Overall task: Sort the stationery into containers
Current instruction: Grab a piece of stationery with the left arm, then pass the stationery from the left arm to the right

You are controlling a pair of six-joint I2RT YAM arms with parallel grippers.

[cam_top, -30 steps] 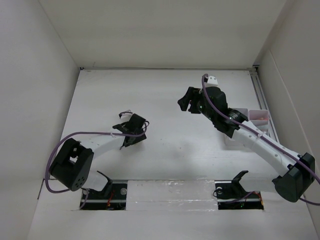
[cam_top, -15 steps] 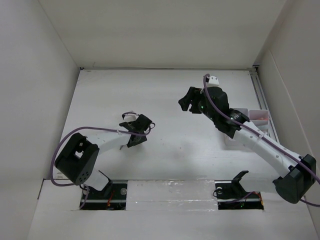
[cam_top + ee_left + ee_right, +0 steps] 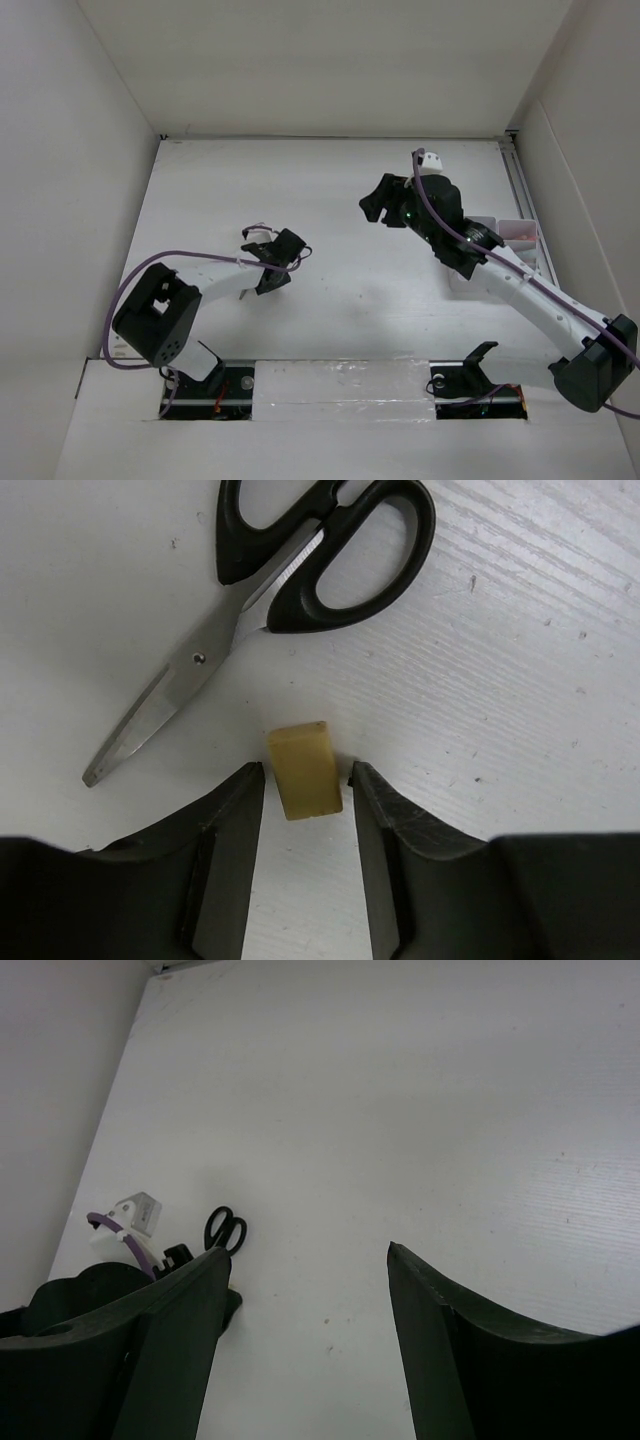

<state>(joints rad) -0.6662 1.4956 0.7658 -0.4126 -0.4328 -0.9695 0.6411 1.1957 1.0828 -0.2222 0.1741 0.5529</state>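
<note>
- Here the left claw stands apart, the yellow eraser lying between its fingers.
- Just beyond its tips lie the black scissors.
- The right claw gapes apart, holding nothing.

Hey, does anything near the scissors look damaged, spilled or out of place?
Nothing stands out. The scissors lie flat and closed, intact; the yellow eraser sits whole beside them, inside the open left claw.

White table; plain white walls
</note>
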